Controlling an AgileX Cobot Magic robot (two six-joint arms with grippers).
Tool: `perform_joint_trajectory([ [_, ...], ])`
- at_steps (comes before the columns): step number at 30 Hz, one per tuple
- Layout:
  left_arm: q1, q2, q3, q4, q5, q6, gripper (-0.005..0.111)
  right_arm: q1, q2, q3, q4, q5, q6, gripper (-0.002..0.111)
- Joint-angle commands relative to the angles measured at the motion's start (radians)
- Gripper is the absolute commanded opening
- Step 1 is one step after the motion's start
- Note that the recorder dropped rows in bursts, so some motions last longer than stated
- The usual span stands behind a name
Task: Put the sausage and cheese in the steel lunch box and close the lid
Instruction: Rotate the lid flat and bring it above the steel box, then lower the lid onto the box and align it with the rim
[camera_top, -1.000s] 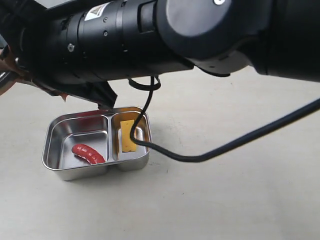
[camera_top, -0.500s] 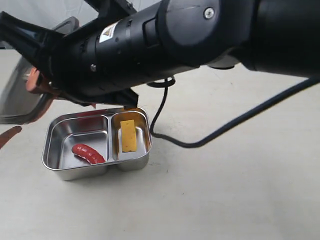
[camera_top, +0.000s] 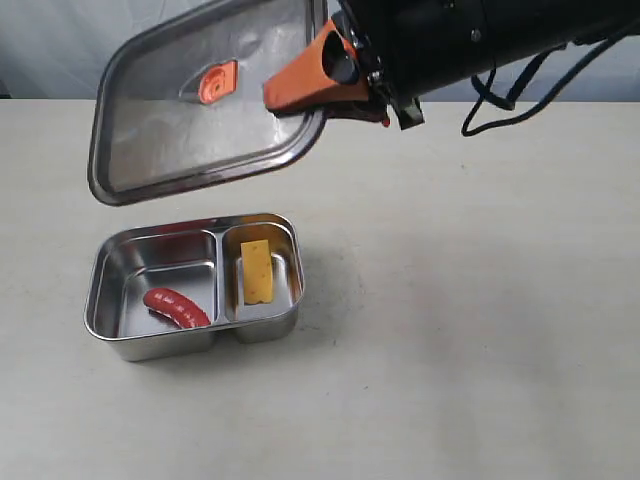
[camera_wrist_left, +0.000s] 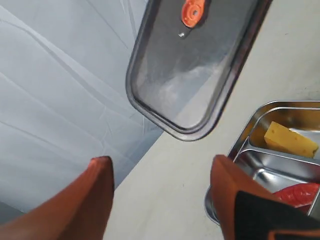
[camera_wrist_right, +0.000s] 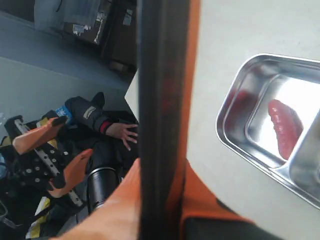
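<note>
Lid (camera_top: 200, 100) hangs tilted above box (camera_top: 120, 345), pinched at its edge in my right claw (camera_top: 288, 98); left claw (camera_wrist_left: 162, 170) gapes empty; sausage (camera_top: 177, 307), cheese (camera_top: 258, 272) inside.

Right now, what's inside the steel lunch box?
The sausage lies in the larger compartment, the cheese in the smaller one. The lid is held off the steel lunch box, so nothing inside is covered.

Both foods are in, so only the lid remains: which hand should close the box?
Right. The right hand grips the lid by its edge, raised near the steel lunch box; the left hand is open and empty.
</note>
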Motion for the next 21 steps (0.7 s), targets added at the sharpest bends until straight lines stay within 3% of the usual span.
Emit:
perform_joint_trajectory([
  [1,-0.005,-0.007,-0.007,-0.006,-0.005,-0.025,0.055,-0.014,0.160,0.003,0.049,0.041,-0.091,-0.001],
  [6,-0.005,-0.007,-0.007,0.005,-0.001,-0.032,0.055,0.018,0.273,0.009,0.140,0.041,-0.128,-0.001],
  [11,-0.005,-0.007,-0.007,0.029,-0.005,-0.035,0.049,0.048,0.316,0.009,0.109,0.041,-0.133,-0.001],
  [21,-0.005,-0.007,-0.007,0.031,-0.009,-0.035,0.049,0.062,0.348,0.009,0.117,0.041,-0.144,-0.001],
])
